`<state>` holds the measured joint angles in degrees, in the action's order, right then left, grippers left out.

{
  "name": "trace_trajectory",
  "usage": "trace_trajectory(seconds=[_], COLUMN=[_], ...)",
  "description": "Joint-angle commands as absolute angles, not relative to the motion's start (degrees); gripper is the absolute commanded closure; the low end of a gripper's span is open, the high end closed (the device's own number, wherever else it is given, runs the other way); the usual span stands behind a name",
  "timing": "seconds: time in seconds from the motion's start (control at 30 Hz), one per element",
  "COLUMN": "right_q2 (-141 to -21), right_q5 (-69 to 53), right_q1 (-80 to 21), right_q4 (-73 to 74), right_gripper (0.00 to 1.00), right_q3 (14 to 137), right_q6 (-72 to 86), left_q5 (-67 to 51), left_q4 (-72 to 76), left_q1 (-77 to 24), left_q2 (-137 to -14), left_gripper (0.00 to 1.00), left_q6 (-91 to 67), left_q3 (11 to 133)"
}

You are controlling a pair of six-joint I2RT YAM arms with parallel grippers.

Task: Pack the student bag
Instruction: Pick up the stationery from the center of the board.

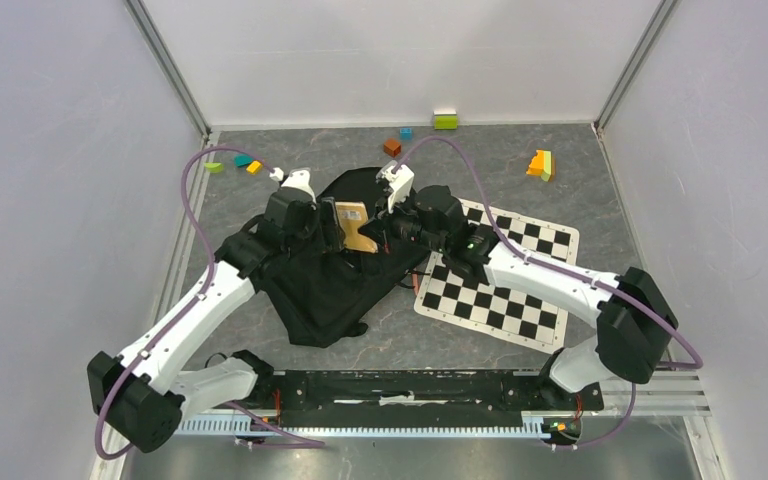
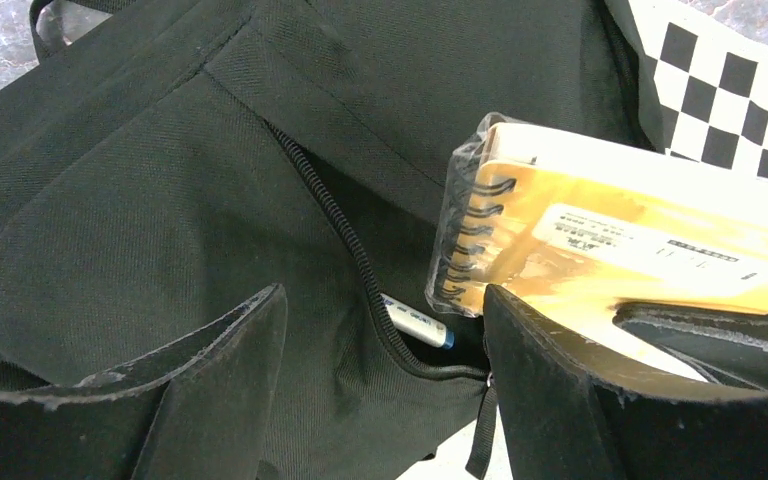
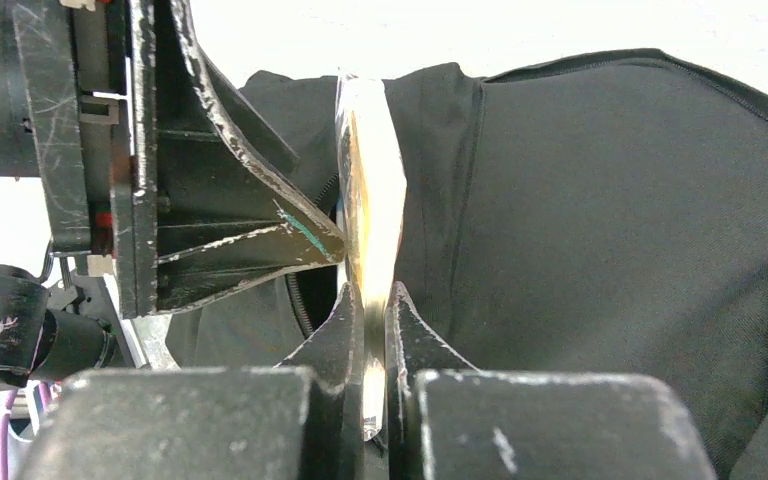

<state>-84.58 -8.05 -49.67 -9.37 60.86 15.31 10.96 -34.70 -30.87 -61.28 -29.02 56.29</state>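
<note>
The student bag [image 1: 325, 280] is a black backpack lying in the middle of the table. It fills the left wrist view [image 2: 140, 190] and the right wrist view [image 3: 610, 220]. My right gripper [image 1: 381, 232] is shut on a yellow spiral notebook [image 1: 355, 228] in clear wrap and holds it on edge over the bag's zip opening [image 2: 360, 260]. The right wrist view shows the notebook edge-on [image 3: 370, 190] between the shut jaws of that gripper [image 3: 373, 292]. My left gripper [image 1: 328, 228] is open [image 2: 385, 300], its fingers [image 2: 210, 380] in the air above the bag's zip opening. A white marker [image 2: 415, 325] with a blue cap lies inside the opening.
A black-and-white checkered board [image 1: 500, 275] lies right of the bag, partly under it [image 2: 730, 70]. Small coloured blocks stand at the back: a green one [image 1: 446, 121], a brown one [image 1: 392, 147], a yellow-orange one [image 1: 540, 165], and some at the back left [image 1: 243, 161].
</note>
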Motion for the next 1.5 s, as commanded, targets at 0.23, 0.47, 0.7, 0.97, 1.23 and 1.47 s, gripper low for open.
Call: trace_trajectory(seconds=[0.23, 0.47, 0.7, 0.97, 1.23, 1.47], right_q2=[-86.61, -88.67, -90.97, -93.35, -102.01, -105.24], right_q5=[-12.51, -16.35, -20.78, -25.59, -35.83, -36.92], right_q1=[-48.36, -47.59, -47.38, -46.88, -45.70, -45.72], right_q4=[-8.14, -4.90, -1.75, -2.54, -0.39, 3.62], right_gripper=[1.00, 1.00, 1.00, 1.00, 1.00, 1.00], right_q3=[65.20, 67.51, 70.10, 71.83, 76.58, 78.91], right_q6=[14.76, 15.72, 17.32, 21.69, 23.96, 21.80], left_q5=[12.61, 14.48, 15.19, 11.46, 7.02, 4.36], left_q4=[-34.93, -35.88, -36.19, -30.85, -26.67, -23.69], left_q1=[-30.51, -30.50, -30.50, -30.50, -30.51, -30.50], left_q2=[-66.44, -66.50, -65.19, -55.54, -50.99, -51.19], left_gripper=[0.37, 0.59, 0.90, 0.98, 0.98, 0.98], left_q6=[-24.66, -23.17, -23.02, -22.20, -19.09, -18.06], left_q3=[56.88, 56.52, 56.07, 53.89, 51.72, 51.87])
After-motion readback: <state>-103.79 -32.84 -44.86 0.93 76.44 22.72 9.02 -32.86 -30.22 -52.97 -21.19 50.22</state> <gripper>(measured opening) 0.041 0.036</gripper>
